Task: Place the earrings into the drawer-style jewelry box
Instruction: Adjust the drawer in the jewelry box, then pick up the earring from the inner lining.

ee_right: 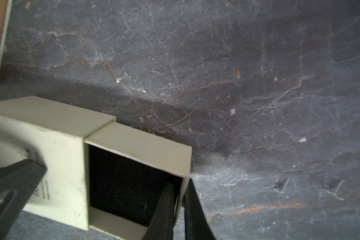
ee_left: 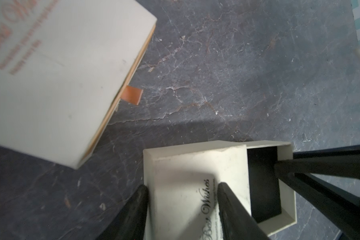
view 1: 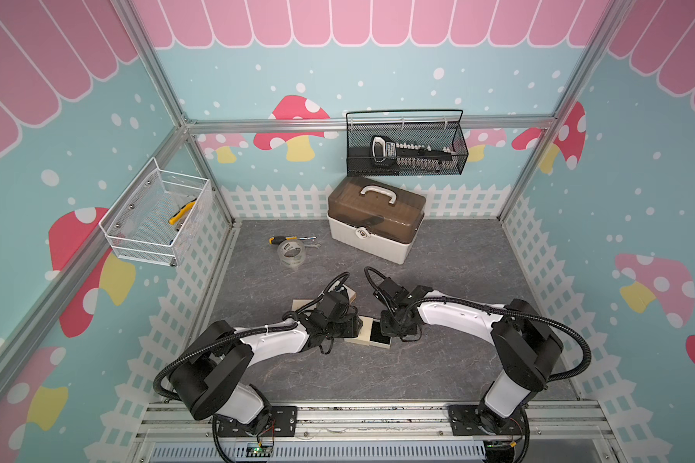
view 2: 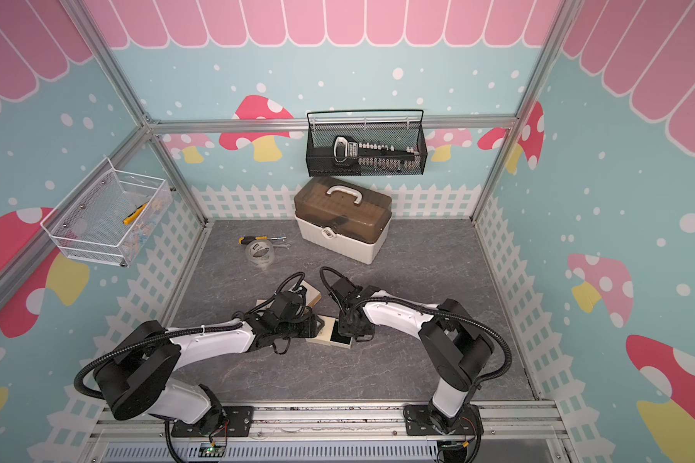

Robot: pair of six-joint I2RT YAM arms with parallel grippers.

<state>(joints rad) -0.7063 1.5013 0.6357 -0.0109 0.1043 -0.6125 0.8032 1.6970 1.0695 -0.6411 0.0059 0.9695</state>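
Note:
The cream drawer-style jewelry box (view 1: pixel 366 330) lies between both arms, its black-lined drawer (ee_right: pixel 129 176) slid out. My left gripper (ee_left: pixel 183 187) is shut on the box's sleeve (ee_left: pixel 195 170), which bears script lettering. My right gripper (ee_right: pixel 180 185) is shut on the drawer's front wall (ee_right: pixel 185 162), one finger inside and one outside. Two earrings, tiny pale pins (ee_right: pixel 282 187) (ee_right: pixel 336 191), lie on the grey table past the drawer; nothing holds them. In both top views they are too small to make out. The drawer's lining looks bare.
A larger cream box (ee_left: pixel 60 72) with an orange pull tab (ee_left: pixel 132 95) sits just behind the left gripper. Further back stand a white toolbox (view 1: pixel 374 224), a tape roll (view 1: pixel 291 252) and a screwdriver (view 1: pixel 285 239). Wire baskets (view 1: pixel 406 148) (view 1: pixel 157 216) hang on the walls.

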